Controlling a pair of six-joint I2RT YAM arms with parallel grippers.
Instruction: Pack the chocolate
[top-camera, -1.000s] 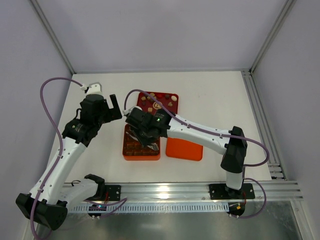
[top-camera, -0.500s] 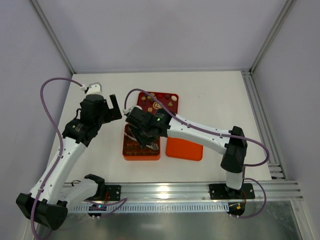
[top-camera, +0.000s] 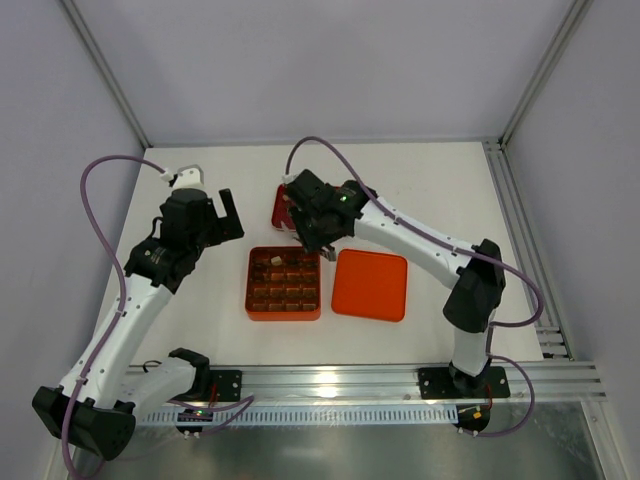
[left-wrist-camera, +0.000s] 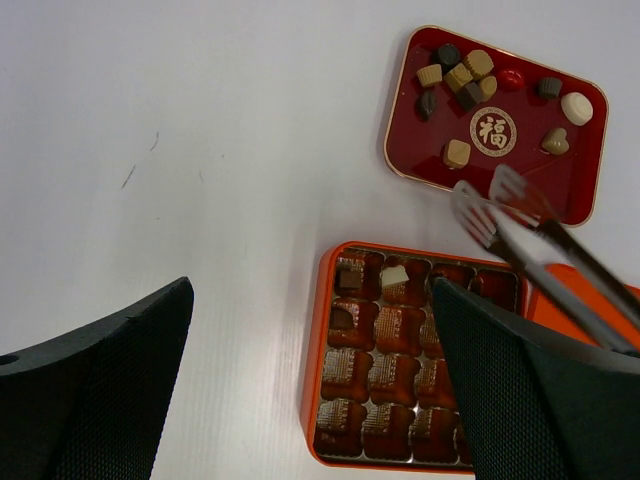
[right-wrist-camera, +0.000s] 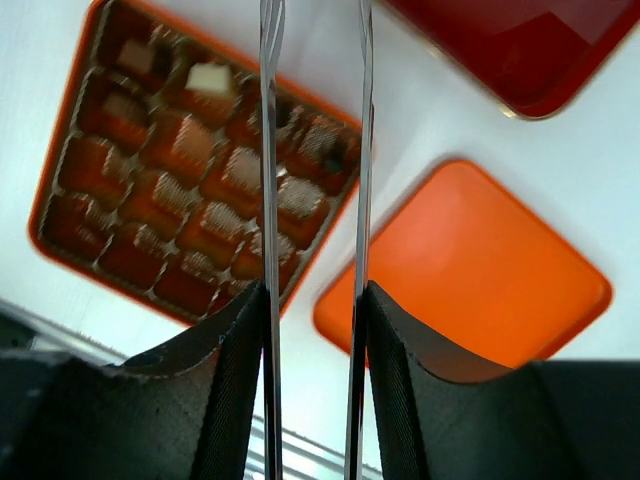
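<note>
The right tool (right-wrist-camera: 312, 300) was clenched on a pair of metal tongs (left-wrist-camera: 475, 210), whose two tips stood a little apart with nothing between them, hanging above the near edge of the dark red tray (left-wrist-camera: 590, 150). The left tool (left-wrist-camera: 312, 290) was spread wide and held nothing, hovering over the bare desk (left-wrist-camera: 200, 130) beside the orange box (left-wrist-camera: 312, 400). Most of the chocolate (left-wrist-camera: 455, 75) lay loose on the tray, clustered toward one corner, with a brown piece (left-wrist-camera: 350, 278) and a cream piece (left-wrist-camera: 395, 275) sitting in cells of the box's far row. The pieces were compact lumps, too small to show any long axis or heading. A second earlier the right arm had reached down over the box; it had since swung back to the tray, leaving the box uncovered, with the orange lid (top-camera: 370, 285) beside it. The left arm had not shifted.
</note>
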